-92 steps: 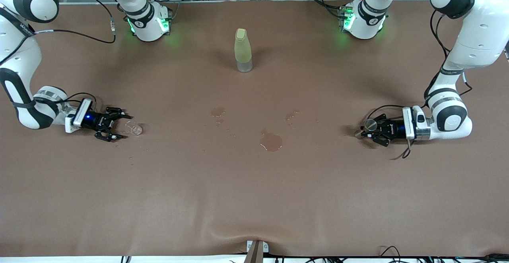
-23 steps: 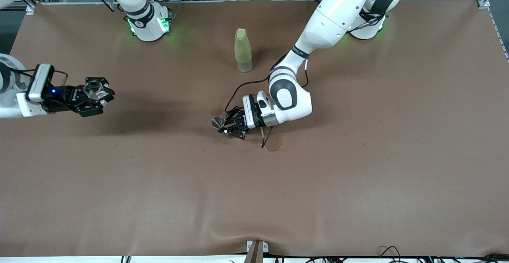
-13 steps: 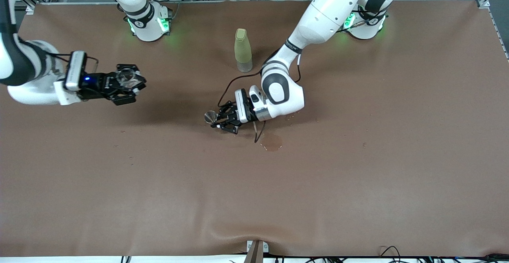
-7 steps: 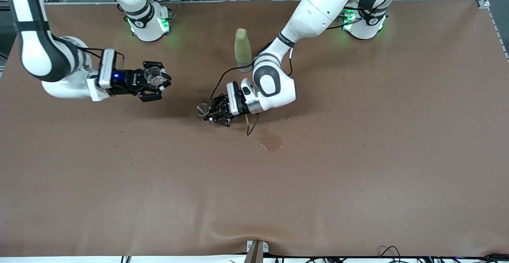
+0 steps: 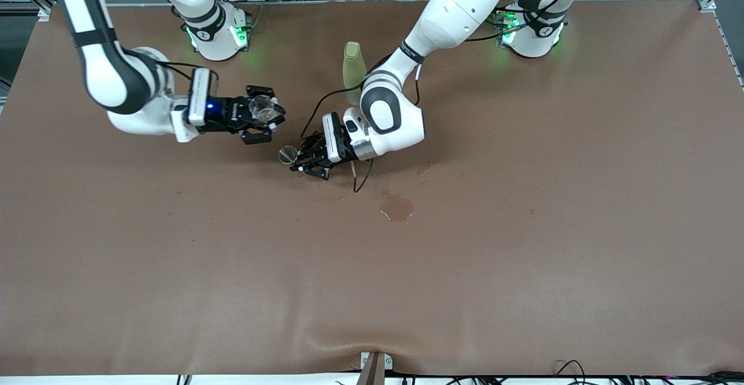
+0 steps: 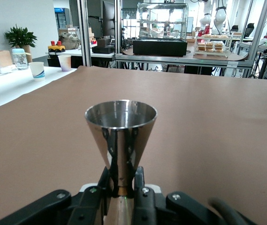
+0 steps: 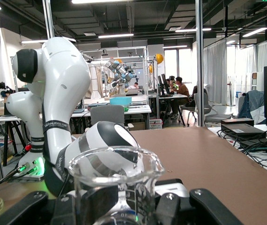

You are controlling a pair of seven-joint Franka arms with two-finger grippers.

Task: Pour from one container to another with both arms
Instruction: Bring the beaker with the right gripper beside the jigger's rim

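The right tool [image 5: 263, 113] is held above the brown desk [image 5: 523, 257], toward the right arm's end of its middle part, and is clenched on the tiny clear glass cup [image 5: 259, 106], which is carried upright between the fingers. In the right wrist view the cup [image 7: 116, 183] is seen close up with its rim and small pouring lip uppermost, and the left arm [image 7: 54, 108] is visible through and above it.

The left tool [image 5: 303, 159] is held low over the desk near its middle, just beside the right tool, and is clenched on the silver jigger [image 5: 287, 154] at its narrow waist. In the left wrist view the jigger [image 6: 121, 136] is seen upright, its upper cone open at the top and the waist gripped between the black fingers [image 6: 139, 180].

The cup and the jigger are near each other but apart, the cup being higher than the jigger.

A pale yellow-green bottle [image 5: 352, 71] is stood on the desk, partly hidden by the left arm. A wet patch [image 5: 397, 207] is seen on the desk, nearer to the front camera than the left tool.
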